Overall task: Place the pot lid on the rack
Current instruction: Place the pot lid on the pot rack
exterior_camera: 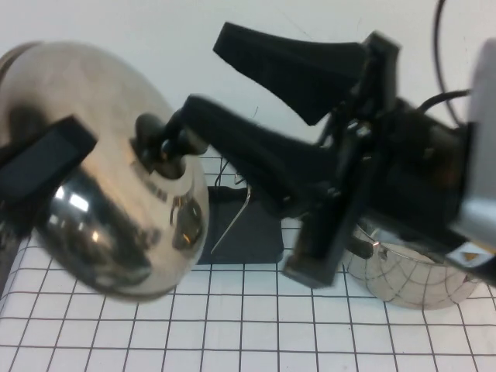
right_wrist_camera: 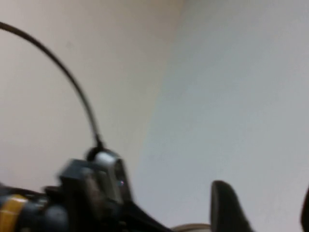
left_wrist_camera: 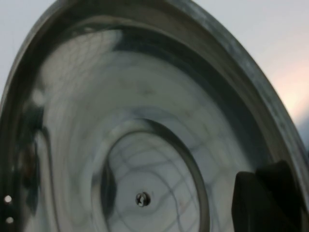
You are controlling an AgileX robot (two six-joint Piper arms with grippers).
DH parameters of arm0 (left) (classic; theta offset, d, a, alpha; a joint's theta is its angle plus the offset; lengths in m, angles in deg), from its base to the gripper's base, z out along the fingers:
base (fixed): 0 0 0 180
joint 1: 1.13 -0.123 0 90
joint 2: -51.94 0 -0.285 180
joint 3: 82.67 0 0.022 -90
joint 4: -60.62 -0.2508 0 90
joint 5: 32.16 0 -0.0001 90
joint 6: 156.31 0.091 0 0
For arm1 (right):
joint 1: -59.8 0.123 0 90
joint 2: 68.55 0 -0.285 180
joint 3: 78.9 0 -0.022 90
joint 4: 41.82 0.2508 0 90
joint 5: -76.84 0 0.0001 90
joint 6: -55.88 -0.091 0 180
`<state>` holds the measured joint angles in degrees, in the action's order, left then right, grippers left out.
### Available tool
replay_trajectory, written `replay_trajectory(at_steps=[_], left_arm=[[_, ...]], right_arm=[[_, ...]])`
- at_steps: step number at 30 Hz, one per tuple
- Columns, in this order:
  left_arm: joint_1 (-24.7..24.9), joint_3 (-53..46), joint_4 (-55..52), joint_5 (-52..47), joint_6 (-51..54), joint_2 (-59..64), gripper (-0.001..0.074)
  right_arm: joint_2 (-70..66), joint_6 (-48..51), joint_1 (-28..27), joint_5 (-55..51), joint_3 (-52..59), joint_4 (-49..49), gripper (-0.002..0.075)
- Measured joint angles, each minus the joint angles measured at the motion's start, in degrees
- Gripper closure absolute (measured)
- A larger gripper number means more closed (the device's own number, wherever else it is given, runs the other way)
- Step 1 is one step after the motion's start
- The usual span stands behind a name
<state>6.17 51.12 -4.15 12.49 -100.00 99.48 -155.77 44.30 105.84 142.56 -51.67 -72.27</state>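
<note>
Pot lid held aloft left of the rack, rim pinched by left tool; right tool, spread wide, just off the knob; risks slipping from that thin rim grip, striking rack or bench.

A white, grid-lined table carries the dark rack mid-table and a steel pot toward its right edge.

Right pincer fingers apart; black cable against pale wall.
</note>
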Motion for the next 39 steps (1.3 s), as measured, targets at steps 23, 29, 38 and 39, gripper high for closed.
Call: replay_trajectory(at_steps=[23,29,38,39], left_arm=[[5.80,39.98,-32.79,1.36,-6.85,53.76,0.0666],[6.14,40.20,-33.95,0.03,-7.30,57.15,0.0666],[6.14,40.46,-33.66,-0.69,-7.30,59.91,0.0666],[6.14,40.46,-33.66,-0.69,-7.30,60.34,0.0666]], right_arm=[[42.30,-65.18,-0.57,-58.85,8.53,-67.20,0.0720],[46.18,-69.47,-0.57,-59.71,12.76,-68.68,0.0721],[46.42,-70.04,-0.57,-59.98,13.24,-68.89,0.0721],[46.42,-70.08,-0.57,-59.98,13.24,-68.89,0.0721]])
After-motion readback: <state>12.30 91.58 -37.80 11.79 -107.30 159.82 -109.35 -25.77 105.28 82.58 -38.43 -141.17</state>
